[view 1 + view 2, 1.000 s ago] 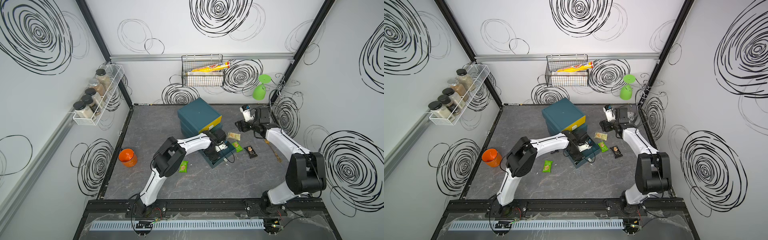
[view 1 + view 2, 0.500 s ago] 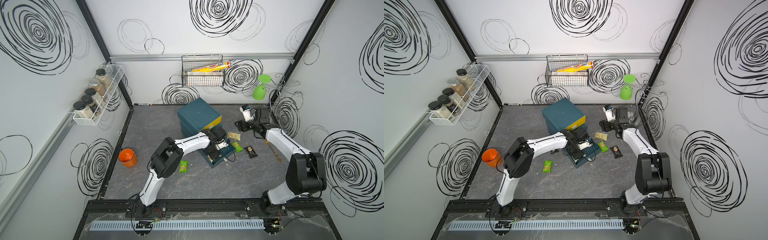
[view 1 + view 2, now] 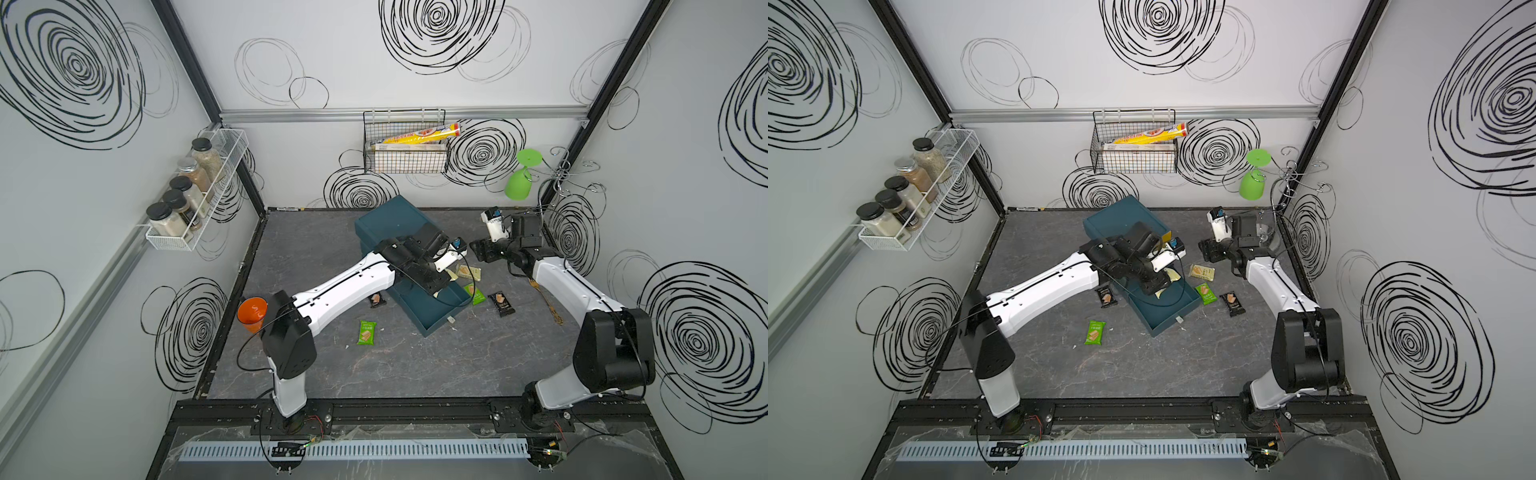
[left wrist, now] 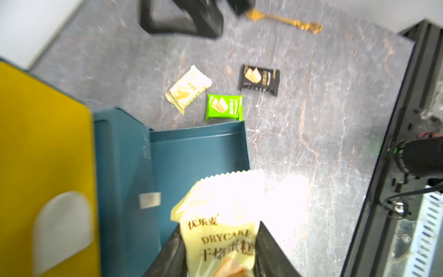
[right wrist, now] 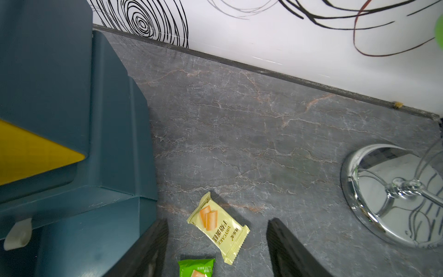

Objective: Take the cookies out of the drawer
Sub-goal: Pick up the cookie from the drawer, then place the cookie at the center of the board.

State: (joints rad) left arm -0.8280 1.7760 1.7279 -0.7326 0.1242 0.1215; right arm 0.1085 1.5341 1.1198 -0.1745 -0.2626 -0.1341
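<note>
- Grey marbled table (image 3: 415,374), boxed in by white walls drawn with black swirls.
- On the left wall hangs a wire shelf (image 3: 195,237) of jars (image 3: 166,216). On the back wall, a wire basket (image 3: 405,164) holds a yellow roll (image 3: 419,135).
- In the back right corner a green cup (image 3: 519,185) hangs on a chrome stand (image 5: 383,211). A gold fork (image 4: 282,21) lies by the right arm. An orange cup (image 3: 252,312) stands at the table's left edge.
- A teal cabinet (image 3: 390,220) sits mid-table with its lower drawer (image 3: 436,326) pulled out toward the front.
- The left gripper (image 4: 219,239) hangs above the open drawer. Its jaws are part-closed on one end of a cream packet (image 4: 215,203), and the rest sticks out past the fingertips.
- The right gripper (image 5: 217,223) hovers just right of the cabinet, jaws spread wide and holding nothing. A second cream packet (image 5: 218,227) lies on the table below the gap, untouched.
- Also on the table right of the drawer: a green packet (image 3: 477,294) just beside it and a black packet (image 3: 501,303) further out.
- Left of the drawer: a second black packet (image 3: 376,300), partly under the left arm, and a second green packet (image 3: 366,332) nearer the front.
</note>
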